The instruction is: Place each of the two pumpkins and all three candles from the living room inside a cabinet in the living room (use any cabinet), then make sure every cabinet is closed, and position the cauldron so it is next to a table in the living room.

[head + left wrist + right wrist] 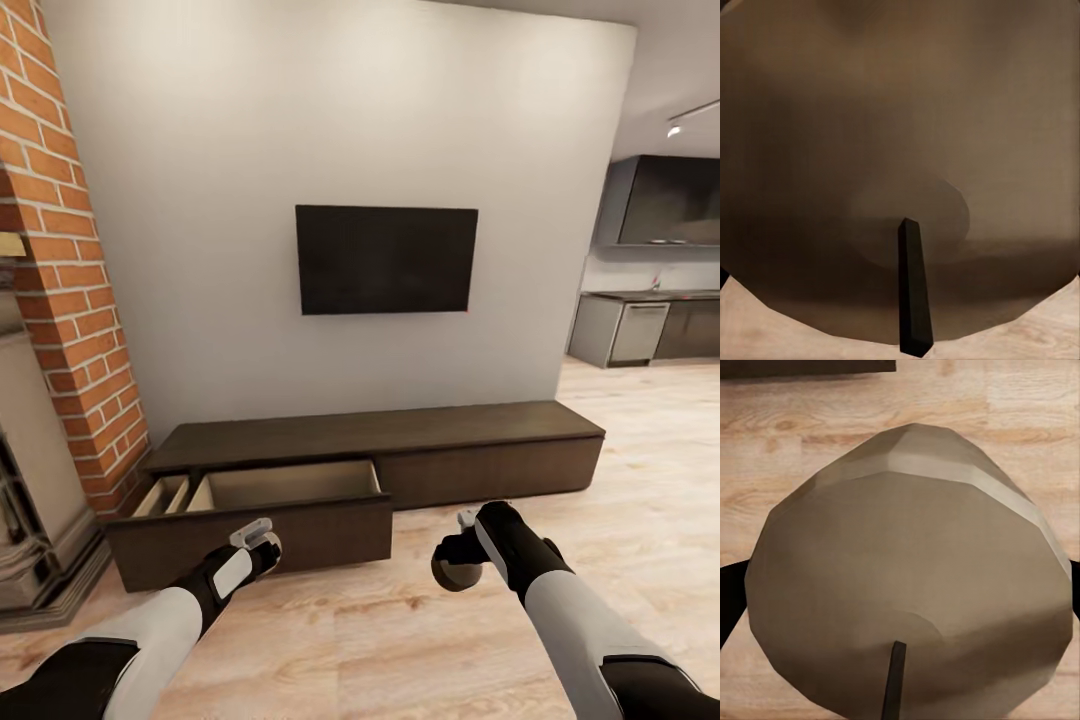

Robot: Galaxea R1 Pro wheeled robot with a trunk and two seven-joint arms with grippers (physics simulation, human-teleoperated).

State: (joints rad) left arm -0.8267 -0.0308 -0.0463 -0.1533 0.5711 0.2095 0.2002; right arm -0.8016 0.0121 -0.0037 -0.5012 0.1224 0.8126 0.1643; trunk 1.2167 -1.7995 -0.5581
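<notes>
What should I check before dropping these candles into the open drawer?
1. Cabinet drawer open: ok, pulled out at its left end.
2. Right gripper holds a candle: ok, beige cylinder with wick between the fingers.
3. Left gripper holds a candle: ok, wick and tan body close up.
4. Grippers over the drawer: not ok, both hang in front of it above the floor.
5. Room in the drawer: ok for the visible part; front portion hidden.

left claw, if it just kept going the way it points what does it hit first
Probably the floor; the left claw, holding a candle, points down just before the open drawer of the cabinet, though depth is unclear.
</notes>
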